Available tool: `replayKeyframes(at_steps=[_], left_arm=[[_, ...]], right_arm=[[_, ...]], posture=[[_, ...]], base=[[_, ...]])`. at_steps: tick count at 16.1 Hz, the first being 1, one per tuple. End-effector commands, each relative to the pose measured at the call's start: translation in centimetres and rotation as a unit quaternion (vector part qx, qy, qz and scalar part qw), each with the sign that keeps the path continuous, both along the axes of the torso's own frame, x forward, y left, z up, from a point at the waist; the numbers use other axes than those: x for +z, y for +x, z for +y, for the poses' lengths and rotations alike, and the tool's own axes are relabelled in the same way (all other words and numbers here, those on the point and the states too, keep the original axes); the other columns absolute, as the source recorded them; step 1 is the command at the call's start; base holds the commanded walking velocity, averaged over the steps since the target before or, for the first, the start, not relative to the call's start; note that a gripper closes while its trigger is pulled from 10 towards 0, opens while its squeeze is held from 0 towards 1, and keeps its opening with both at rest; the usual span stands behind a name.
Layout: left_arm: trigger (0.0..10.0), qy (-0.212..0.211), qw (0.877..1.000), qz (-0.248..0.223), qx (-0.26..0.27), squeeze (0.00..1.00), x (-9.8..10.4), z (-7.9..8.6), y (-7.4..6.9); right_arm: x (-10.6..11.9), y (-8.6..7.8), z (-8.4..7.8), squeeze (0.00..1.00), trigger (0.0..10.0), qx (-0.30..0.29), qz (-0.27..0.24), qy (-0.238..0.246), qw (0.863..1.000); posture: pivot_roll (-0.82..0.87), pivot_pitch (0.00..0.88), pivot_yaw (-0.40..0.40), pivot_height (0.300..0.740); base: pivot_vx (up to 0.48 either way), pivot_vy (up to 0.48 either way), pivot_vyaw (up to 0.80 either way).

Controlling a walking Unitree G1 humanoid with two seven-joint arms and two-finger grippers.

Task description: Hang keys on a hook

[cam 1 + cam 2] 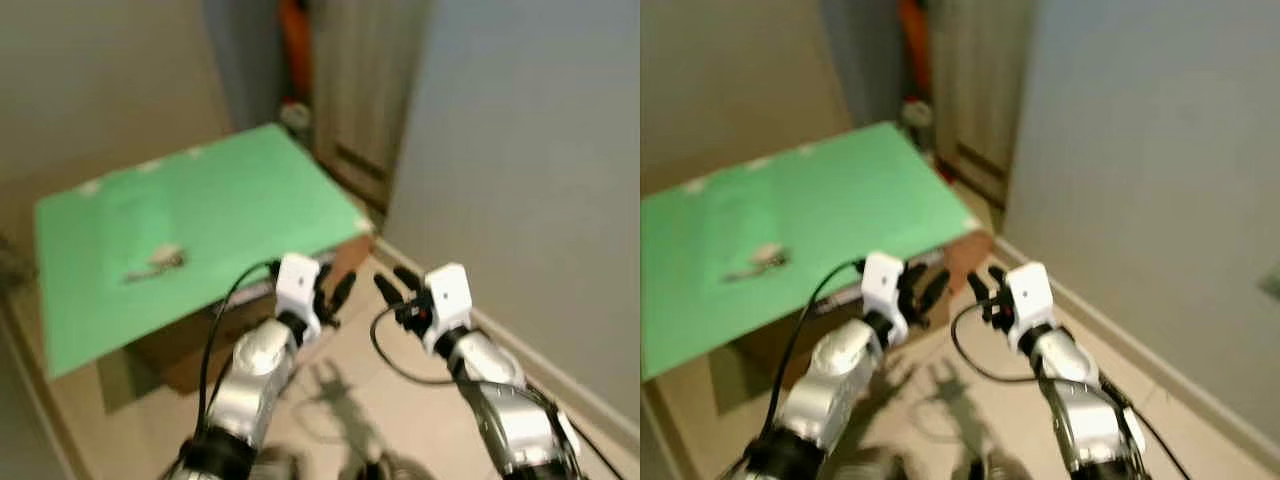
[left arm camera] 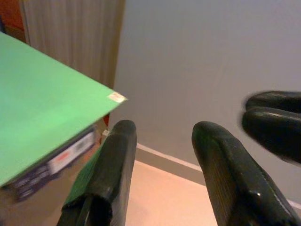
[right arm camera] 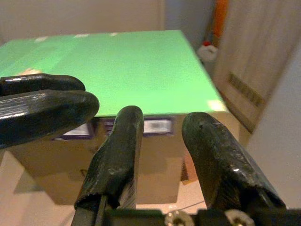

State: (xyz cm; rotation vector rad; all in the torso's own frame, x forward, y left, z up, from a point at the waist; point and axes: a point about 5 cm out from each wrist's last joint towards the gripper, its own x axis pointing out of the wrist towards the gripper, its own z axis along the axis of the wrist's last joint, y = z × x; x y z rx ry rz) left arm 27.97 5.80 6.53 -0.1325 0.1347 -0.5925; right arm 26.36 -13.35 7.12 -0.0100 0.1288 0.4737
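Green-topped bench (image 1: pixel 240 190) beside grey wall (image 1: pixel 520 180); keys (image 1: pixel 157 262) near its left edge. Left pincer (image 1: pixel 330 297) and right pincer (image 1: pixel 397 283) raised off its near corner, both parted, empty.

head stereo pair looks forward and down from above the arms, both eyes sharing the flat green sheet (image 1: pixel 200 230) on a cardboard box. left wrist cam faces the grey wall (image 2: pixel 202 56), close to the sheet's corner. right wrist cam faces across the sheet.
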Motion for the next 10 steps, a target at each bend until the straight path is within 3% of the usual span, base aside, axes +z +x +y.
replayKeyframes(at_steps=[1,4,7,8,9,10], left_arm=[[10.0,-0.013,1.0,0.003,-0.006,0.0,-0.04,-0.39,-0.34],[10.0,-0.016,1.0,-0.005,-0.009,0.0,0.16,-0.43,-0.4],[10.0,-0.021,1.0,-0.008,-0.015,0.0,0.35,-0.65,-0.44],[10.0,-0.022,1.0,-0.008,-0.015,0.0,0.41,-0.68,-0.41],[10.0,-0.023,1.0,-0.009,-0.016,0.0,0.45,-0.68,-0.37],[10.0,-0.023,1.0,-0.009,-0.017,0.0,0.47,-0.71,-0.35]], right_arm=[[0.72,0.24,0.11,0.0,10.0,0.004,-0.016,-0.003,1.0],[0.74,0.31,-0.16,0.0,10.0,0.001,-0.02,-0.014,1.0],[0.62,0.42,-0.16,0.0,10.0,-0.006,-0.018,-0.022,1.0],[0.71,0.55,-0.25,0.0,10.0,-0.002,-0.033,-0.053,0.998],[0.94,0.67,-0.1,0.0,10.0,-0.009,-0.032,-0.03,0.999],[0.78,0.66,-0.13,0.0,10.0,-0.004,-0.029,-0.044,0.999]], posture=[[-0.11,0.098,0.009,0.74],[-0.11,0.1,0.011,0.74],[-0.11,0.1,0.011,0.74],[-0.11,0.102,0.012,0.74],[-0.11,0.102,0.014,0.74],[-0.11,0.102,0.012,0.74]], base=[[0.0,0.0,0.8],[0.452,0.0,0.8],[0.48,0.0,0.32],[0.48,0.0,0.8],[0.48,0.0,0.8],[0.48,0.0,0.8]])
